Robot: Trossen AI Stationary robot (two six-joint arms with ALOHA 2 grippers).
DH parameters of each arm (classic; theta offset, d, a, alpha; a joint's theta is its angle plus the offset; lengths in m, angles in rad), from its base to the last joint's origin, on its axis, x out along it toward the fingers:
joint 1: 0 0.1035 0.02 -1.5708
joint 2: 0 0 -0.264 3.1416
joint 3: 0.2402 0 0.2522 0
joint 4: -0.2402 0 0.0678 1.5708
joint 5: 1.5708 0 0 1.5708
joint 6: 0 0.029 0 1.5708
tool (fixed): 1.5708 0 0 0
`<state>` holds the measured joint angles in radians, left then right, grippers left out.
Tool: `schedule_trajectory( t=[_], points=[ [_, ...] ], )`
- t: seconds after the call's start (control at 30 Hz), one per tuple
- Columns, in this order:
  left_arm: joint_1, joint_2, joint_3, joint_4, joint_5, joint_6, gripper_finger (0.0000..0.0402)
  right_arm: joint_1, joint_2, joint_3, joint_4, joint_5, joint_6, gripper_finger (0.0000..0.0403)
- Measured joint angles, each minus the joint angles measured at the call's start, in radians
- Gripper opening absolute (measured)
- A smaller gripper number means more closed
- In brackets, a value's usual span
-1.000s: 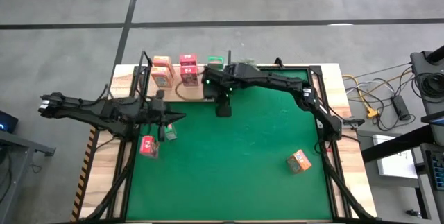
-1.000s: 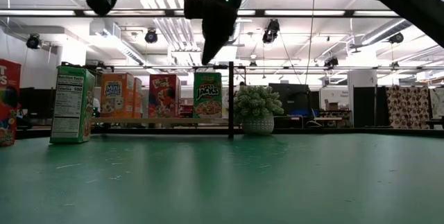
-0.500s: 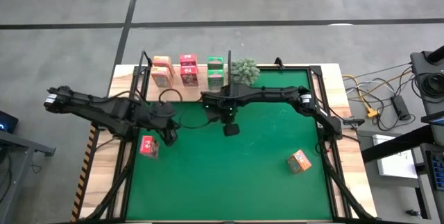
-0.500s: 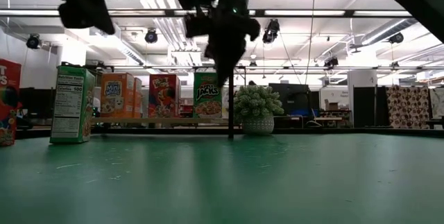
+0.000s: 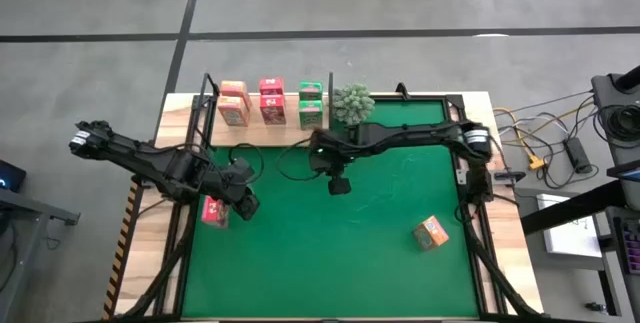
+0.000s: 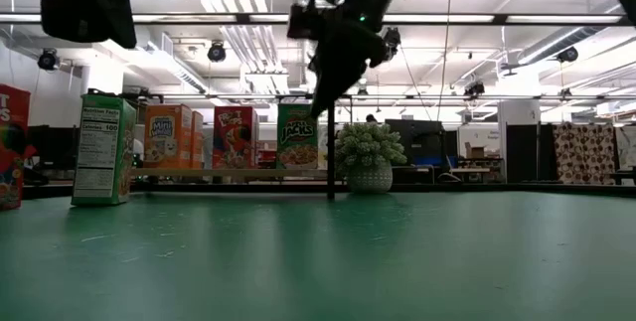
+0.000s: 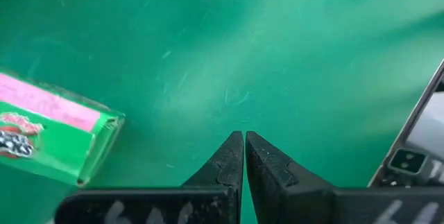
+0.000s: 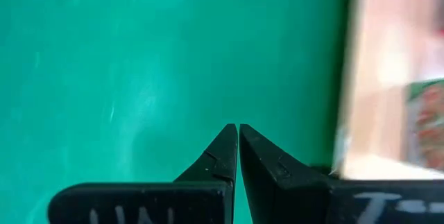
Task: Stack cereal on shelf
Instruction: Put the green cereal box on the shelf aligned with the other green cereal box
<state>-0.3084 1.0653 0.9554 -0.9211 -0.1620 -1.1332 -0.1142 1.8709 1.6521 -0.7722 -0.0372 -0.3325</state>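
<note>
Six cereal boxes, two orange (image 5: 233, 103), two pink-red (image 5: 271, 101) and two green (image 5: 311, 105), stand on the light wood shelf (image 5: 262, 131) at the far edge. Another pink-red box (image 5: 213, 211) and a green box (image 7: 55, 144) rest on the green mat at the left. An orange box (image 5: 432, 233) rests on the mat at the near right. My left gripper (image 7: 244, 137) is shut and empty above the mat, just right of the pink-red box, and hides the green box in the high view. My right gripper (image 8: 238, 128) is shut and empty above the mat, just in front of the shelf's right end.
A bushy grey-green plant (image 5: 352, 103) in a pot stands right of the shelf's right upright (image 5: 330, 88). The green mat (image 5: 380, 253) lies bare between the two arms and the orange box. A black frame borders the mat.
My right gripper has drawn back from the shelf toward the table's near edge and a little to the right, and it stays shut. My left gripper has gone toward the near edge, tipping down, and now stands over the green box beside the pink-red box.
</note>
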Motion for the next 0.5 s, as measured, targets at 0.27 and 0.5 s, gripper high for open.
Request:
schedule_trajectory(
  t=[0.27,0.5],
  points=[
    [-0.001,0.001,0.000,0.000,0.017,-0.134,0.0000,-0.014,-0.230,-0.294,0.415,0.000,-0.010,0.0009],
    [-0.001,0.009,-0.001,0.058,0.018,-0.247,0.0000,-0.048,-0.382,-0.490,0.723,0.000,-0.052,0.0009]
  ],
)
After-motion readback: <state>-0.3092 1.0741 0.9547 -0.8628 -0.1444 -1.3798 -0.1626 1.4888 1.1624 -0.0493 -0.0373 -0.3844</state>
